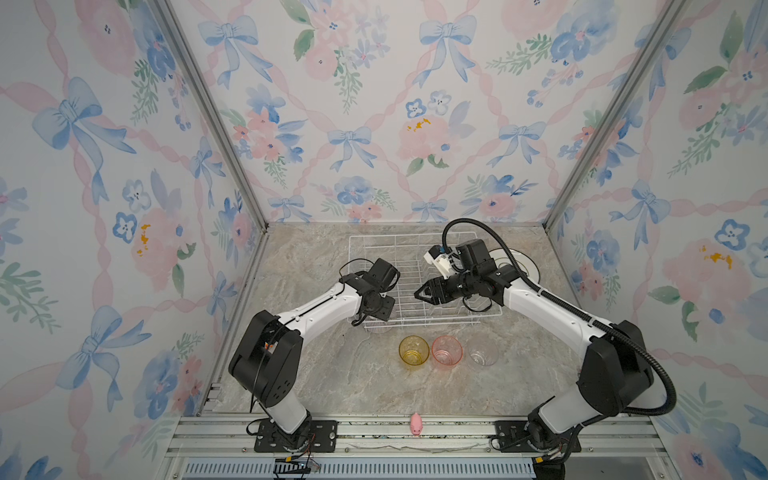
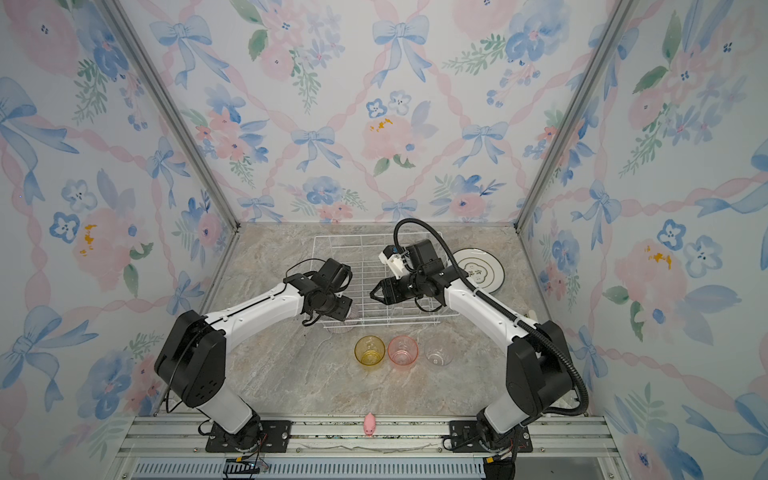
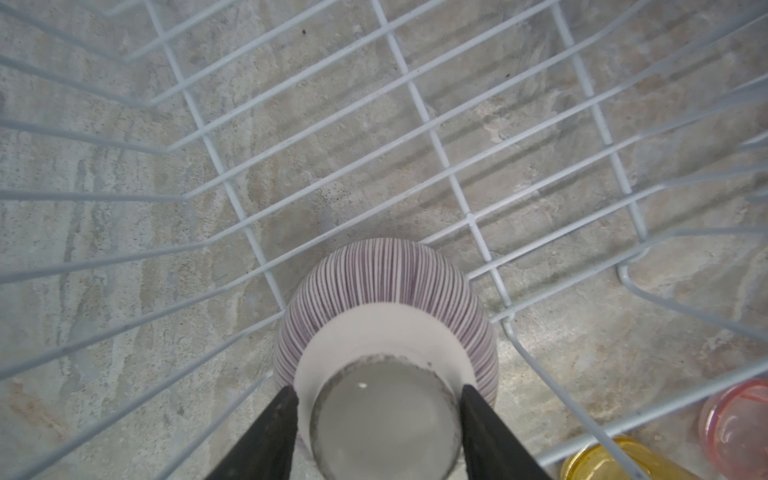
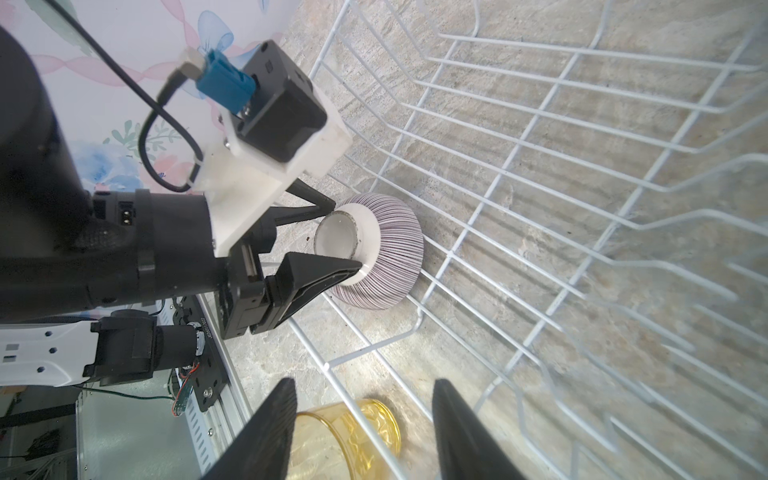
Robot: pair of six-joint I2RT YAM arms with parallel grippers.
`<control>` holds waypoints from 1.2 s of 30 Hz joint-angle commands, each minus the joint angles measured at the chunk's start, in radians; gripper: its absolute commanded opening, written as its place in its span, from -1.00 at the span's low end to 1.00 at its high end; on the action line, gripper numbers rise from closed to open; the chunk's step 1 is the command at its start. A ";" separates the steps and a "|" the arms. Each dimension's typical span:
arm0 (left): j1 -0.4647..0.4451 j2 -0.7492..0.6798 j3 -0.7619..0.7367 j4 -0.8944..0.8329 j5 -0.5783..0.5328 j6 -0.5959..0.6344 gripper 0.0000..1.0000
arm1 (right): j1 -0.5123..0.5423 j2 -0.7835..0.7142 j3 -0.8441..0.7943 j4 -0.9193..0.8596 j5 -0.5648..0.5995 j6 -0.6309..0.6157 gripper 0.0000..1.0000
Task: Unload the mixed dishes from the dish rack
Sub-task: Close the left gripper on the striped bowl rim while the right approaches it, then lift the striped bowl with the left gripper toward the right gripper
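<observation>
- The striped bowl sits upside down in the front-left corner of the dish rack. The left gripper is closing on its foot ring, 1 finger on each side.
- The right gripper hangs over the rack, jaws apart and empty.
- A yellow tumbler, a pink tumbler and a clear tumbler stand in a row on the desk, just before the rack's front edge.
- The white plates lie stacked beside the rack's right edge.

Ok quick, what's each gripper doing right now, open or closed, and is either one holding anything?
Left gripper: still open, closing on the base of the striped bowl.
Right gripper: open, holding nothing.
</observation>
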 commanded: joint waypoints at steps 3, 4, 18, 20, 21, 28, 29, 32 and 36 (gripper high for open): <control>-0.018 0.039 0.015 -0.093 -0.020 0.014 0.16 | 0.000 0.015 0.026 -0.001 -0.016 0.007 0.10; -0.019 0.042 0.015 -0.096 -0.022 0.014 0.15 | -0.001 0.015 0.025 0.000 -0.016 0.007 0.10; -0.017 0.041 0.052 -0.093 -0.025 0.032 -0.18 | -0.004 0.074 0.055 -0.022 -0.055 0.017 0.10; -0.017 0.033 0.066 -0.090 -0.023 0.034 -0.19 | -0.003 0.106 0.064 -0.028 -0.062 0.019 0.10; -0.015 0.029 0.075 -0.090 -0.022 0.037 -0.19 | -0.004 0.117 0.068 -0.031 -0.066 0.020 0.10; 0.010 0.006 0.110 -0.066 0.022 0.055 -0.20 | -0.008 0.160 0.069 0.006 -0.123 0.051 0.10; 0.016 0.000 0.110 -0.056 0.037 0.058 -0.20 | -0.009 0.165 0.069 0.011 -0.131 0.055 0.10; 0.044 -0.025 0.092 -0.006 0.100 0.061 -0.21 | -0.014 0.177 0.065 0.026 -0.149 0.066 0.10; 0.084 -0.063 0.061 0.062 0.179 0.058 -0.21 | -0.020 0.186 0.054 0.051 -0.173 0.079 0.10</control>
